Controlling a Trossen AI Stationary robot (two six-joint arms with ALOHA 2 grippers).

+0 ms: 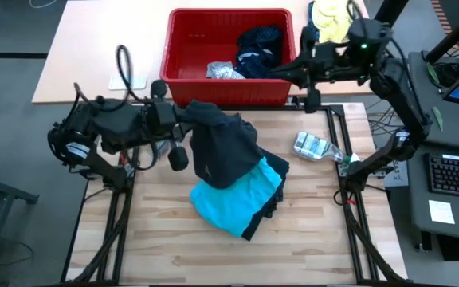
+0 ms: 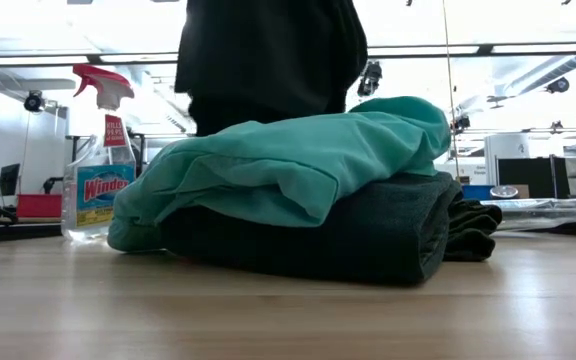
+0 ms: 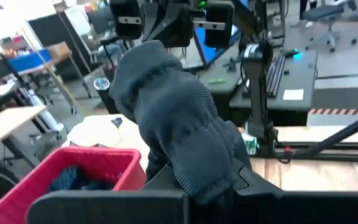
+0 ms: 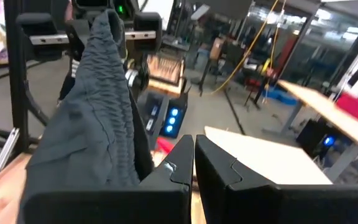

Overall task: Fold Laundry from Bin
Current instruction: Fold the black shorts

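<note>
My left gripper (image 1: 183,119) is raised over the table's left half and is shut on a dark grey garment (image 1: 225,147). The garment drapes down toward a pile of a turquoise garment (image 1: 229,199) on a folded dark one (image 2: 368,235). The red bin (image 1: 183,48) stands at the table's far edge with a navy garment (image 1: 260,44) and a light grey one (image 1: 223,72) inside. My right gripper (image 4: 193,158) is shut and empty, held high over the bin's right end (image 1: 281,73). The dark grey garment (image 4: 98,118) hangs beside it. My left gripper holds the dark grey garment by a bunched part (image 3: 194,177) that heaps over its fingers and hides the place of contact. The fingers come about level from the table's left. The garment hangs below them (image 2: 268,60). Whether its lower end rests on the pile, I cannot tell.
A spray bottle (image 1: 319,147) sits on the table's right part, close to the pile. A yellow-and-blue cloth bundle (image 1: 329,20) lies beyond the bin's right end. Bare wood shows along the table's near edge (image 1: 237,263).
</note>
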